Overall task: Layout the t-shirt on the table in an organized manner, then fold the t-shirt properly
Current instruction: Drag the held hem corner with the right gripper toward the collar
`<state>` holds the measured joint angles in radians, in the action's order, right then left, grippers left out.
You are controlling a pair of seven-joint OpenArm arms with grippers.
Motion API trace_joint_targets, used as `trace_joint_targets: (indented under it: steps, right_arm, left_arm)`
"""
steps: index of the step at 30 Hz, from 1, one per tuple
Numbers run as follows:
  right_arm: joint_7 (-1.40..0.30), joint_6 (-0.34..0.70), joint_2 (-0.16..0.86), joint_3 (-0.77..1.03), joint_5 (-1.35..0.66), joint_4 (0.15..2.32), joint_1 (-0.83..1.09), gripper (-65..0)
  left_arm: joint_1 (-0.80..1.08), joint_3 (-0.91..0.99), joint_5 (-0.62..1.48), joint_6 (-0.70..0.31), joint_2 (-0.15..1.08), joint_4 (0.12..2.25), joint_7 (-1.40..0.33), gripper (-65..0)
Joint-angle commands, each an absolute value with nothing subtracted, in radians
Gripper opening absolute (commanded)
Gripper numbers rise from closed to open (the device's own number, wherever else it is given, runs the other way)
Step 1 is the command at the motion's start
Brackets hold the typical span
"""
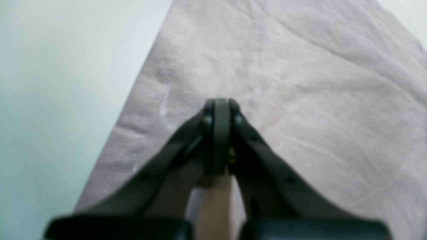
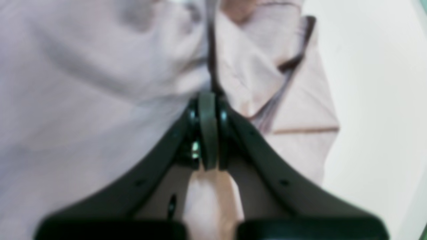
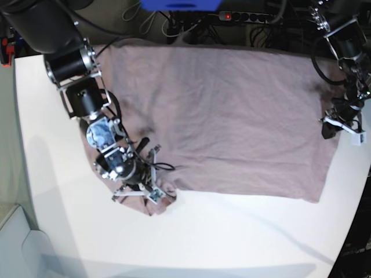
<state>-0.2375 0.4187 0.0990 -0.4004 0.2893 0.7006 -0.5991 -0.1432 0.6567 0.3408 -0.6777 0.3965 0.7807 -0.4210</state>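
One mauve t-shirt spread — white table, cables behind.

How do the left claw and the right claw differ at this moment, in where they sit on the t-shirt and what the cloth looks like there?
The left claw sits at the t-shirt's flat edge, over smooth cloth; the right claw sits at the opposite end, where the fabric is bunched and folded. In the base view, the left claw is near the table's side edge, the right claw further in. Both are shut.
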Motion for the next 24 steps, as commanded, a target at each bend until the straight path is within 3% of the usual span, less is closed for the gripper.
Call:
trace_joint_targets:
  steps: [1,3,8,10,14,21,24]
  right_arm:
    - [-0.206,0.397,0.102,-0.397,0.291,0.670,-0.661,-65.0]
    - [-0.163,0.298,0.102,-0.395,0.291,0.613,-0.707,-65.0]
    - [-0.013,-0.182,0.136,-0.398,0.291,0.636,-0.753,-65.0]
    - [0.012,-0.280,0.145,-0.404,0.291,0.667,-0.753,-65.0]
    - [-0.033,-0.194,0.166,-0.397,0.291,0.734,-0.727,-65.0]
    - [-0.226,0.130,0.177,-0.395,0.286,1.001,-0.547,-65.0]
    - [-0.348,0.199,0.177,-0.386,0.286,1.139,-0.472,-65.0]
  left_arm:
    - [-0.133,0.653,0.286,-0.662,0.404,0.777,-0.489,-65.0]
    - [-0.131,0.653,0.286,-0.662,0.404,0.777,-0.489,-65.0]
    - [-0.131,0.653,0.286,-0.662,0.404,0.777,-0.489,-65.0]
    - [-0.131,0.653,0.286,-0.662,0.404,0.777,-0.489,-65.0]
    - [-0.131,0.653,0.286,-0.662,0.404,0.777,-0.489,-65.0]
    - [-0.134,0.653,0.286,-0.662,0.404,0.777,-0.489,-65.0]
    - [-0.136,0.653,0.286,-0.662,0.404,0.777,-0.489,-65.0]
